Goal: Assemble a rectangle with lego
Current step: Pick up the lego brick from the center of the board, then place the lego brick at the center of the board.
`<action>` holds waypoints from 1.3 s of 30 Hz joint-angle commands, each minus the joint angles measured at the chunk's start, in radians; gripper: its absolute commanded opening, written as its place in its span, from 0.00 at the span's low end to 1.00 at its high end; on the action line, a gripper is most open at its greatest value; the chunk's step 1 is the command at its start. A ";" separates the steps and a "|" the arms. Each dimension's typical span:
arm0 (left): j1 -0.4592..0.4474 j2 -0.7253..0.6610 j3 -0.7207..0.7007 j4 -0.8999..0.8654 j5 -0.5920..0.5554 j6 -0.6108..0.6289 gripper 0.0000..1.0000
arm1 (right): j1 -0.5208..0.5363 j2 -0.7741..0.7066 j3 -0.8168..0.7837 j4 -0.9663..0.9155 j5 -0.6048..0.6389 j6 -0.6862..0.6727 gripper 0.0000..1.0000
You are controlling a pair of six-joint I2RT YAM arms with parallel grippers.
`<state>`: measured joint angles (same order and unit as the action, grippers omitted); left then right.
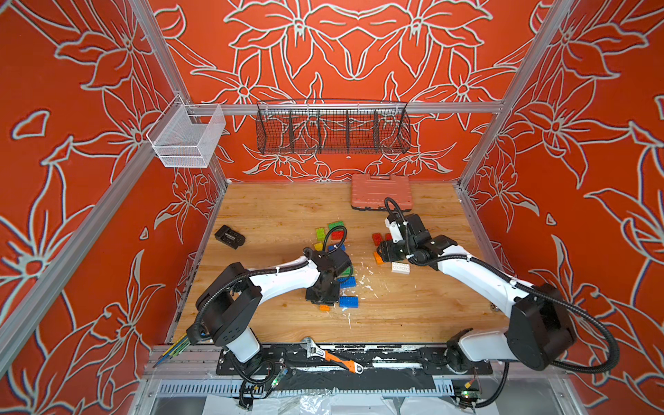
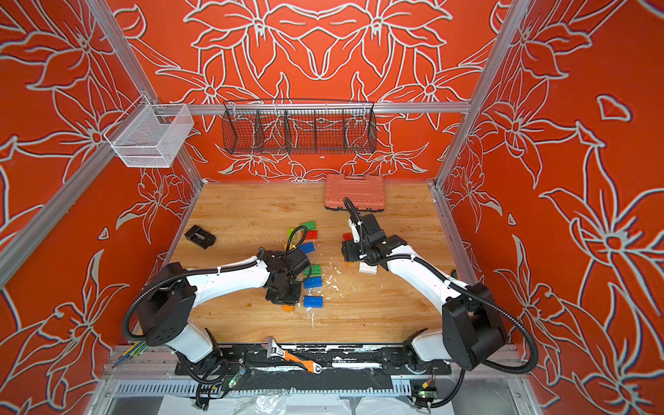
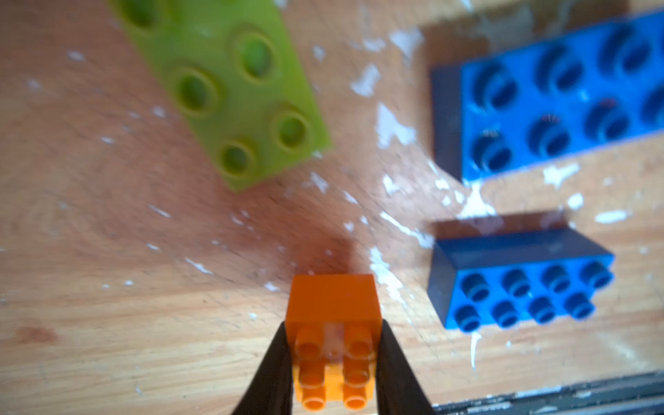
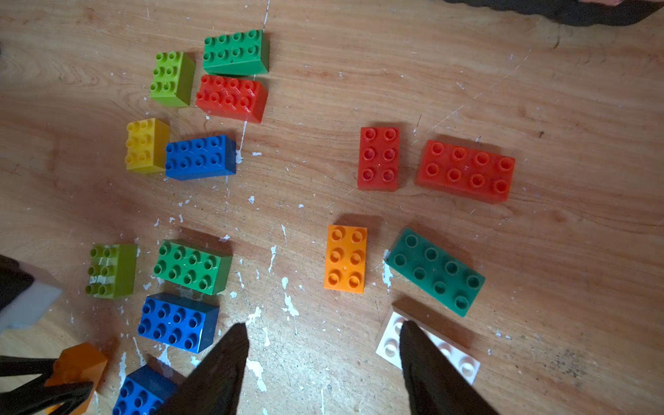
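Orange brick [image 3: 334, 298] sits pinched between left gripper [image 3: 333, 327] jaws; right gripper [image 4: 323, 359] jaws spread, empty, by white brick [image 4: 461, 361].

The enclosure walls [image 1: 72, 215] are orange-red, patterned with big flowers outlined in pale grey. The light tan wooden desk [image 1: 287, 208] shows grain and white flecks. Plain-coloured pieces: a small orange plastic brick [image 3: 332, 305], a lime plastic brick [image 3: 230, 90], a blue eight-stud plastic brick [image 3: 557, 100], a red eight-stud plastic brick [image 4: 465, 170], a dark green plastic brick [image 4: 434, 271] and a white plastic brick [image 4: 390, 343]. The ribbed rectangular plastic case [image 1: 381, 192] is salmon pink.
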<state>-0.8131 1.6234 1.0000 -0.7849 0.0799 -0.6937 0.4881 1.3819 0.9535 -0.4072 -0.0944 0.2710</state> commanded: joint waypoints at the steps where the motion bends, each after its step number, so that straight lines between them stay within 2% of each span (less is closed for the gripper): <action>1: -0.012 0.001 0.000 -0.042 0.011 0.035 0.06 | 0.025 -0.019 0.035 -0.031 -0.004 0.001 0.69; 18: -0.031 0.020 -0.043 -0.031 0.001 0.049 0.05 | 0.079 -0.014 0.037 -0.048 0.008 -0.022 0.69; 25: -0.031 0.030 -0.061 -0.010 0.013 0.055 0.09 | 0.094 0.006 0.051 -0.048 0.008 -0.030 0.69; 28: -0.031 0.026 -0.062 -0.014 0.008 0.059 0.17 | 0.099 0.010 0.053 -0.048 0.005 -0.030 0.70; 33: -0.031 -0.005 -0.051 -0.040 -0.012 0.049 0.55 | 0.101 0.003 0.053 -0.050 0.005 -0.032 0.71; 35: -0.031 -0.022 -0.043 -0.056 -0.021 0.044 0.58 | 0.103 -0.001 0.054 -0.051 0.005 -0.033 0.71; 39: -0.031 -0.051 0.009 -0.132 -0.029 0.030 0.59 | 0.105 -0.002 0.079 -0.075 0.004 -0.041 0.71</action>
<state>-0.8387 1.6142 0.9642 -0.8333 0.0734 -0.6479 0.5850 1.3823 0.9890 -0.4469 -0.0933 0.2424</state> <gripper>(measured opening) 0.590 0.713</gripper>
